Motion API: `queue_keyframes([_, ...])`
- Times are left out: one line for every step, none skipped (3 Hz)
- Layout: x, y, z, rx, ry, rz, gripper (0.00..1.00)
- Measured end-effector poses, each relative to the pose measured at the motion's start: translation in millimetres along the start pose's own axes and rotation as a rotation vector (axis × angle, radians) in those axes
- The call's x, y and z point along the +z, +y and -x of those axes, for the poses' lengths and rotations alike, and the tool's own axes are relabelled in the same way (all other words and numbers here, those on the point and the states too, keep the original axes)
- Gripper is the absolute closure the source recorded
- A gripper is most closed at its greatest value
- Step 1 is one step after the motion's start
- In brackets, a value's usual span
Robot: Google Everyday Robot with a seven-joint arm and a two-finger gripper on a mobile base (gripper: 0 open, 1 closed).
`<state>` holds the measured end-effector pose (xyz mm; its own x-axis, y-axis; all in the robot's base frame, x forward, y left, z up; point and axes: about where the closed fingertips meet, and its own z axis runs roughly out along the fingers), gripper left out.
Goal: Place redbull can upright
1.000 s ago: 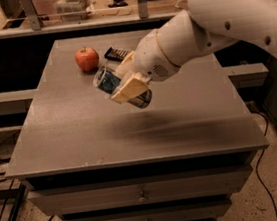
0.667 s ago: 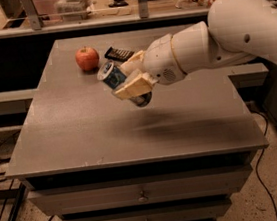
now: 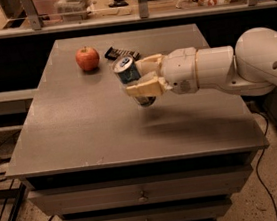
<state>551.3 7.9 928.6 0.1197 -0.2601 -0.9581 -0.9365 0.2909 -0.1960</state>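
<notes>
The redbull can (image 3: 130, 76) is slim and blue-and-silver, with its silver top facing up and toward the camera. My gripper (image 3: 137, 76) is shut on the redbull can, one cream finger (image 3: 143, 88) in front and one behind. The can is close to upright, tilted slightly, held just above the grey table top (image 3: 80, 124) near its middle. Its lower end is partly hidden by the front finger. The white arm reaches in from the right.
A red apple (image 3: 87, 58) sits at the back left of the table. A dark candy bar (image 3: 120, 53) lies behind the can. Drawers are below the table's front edge. A shelf with goods runs along the back.
The arm has swung to reach level from the right, and the can has turned from steeply tilted to nearly upright, at about the same place above the table.
</notes>
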Motion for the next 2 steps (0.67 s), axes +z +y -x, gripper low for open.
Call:
queue_keyframes([-5.7,-1.4,-5.1,0.021,-0.054,-0.027,1.00])
queue_keyframes([-8.1,0.0,-13.6,0.047,-0.091,-0.042,0.88])
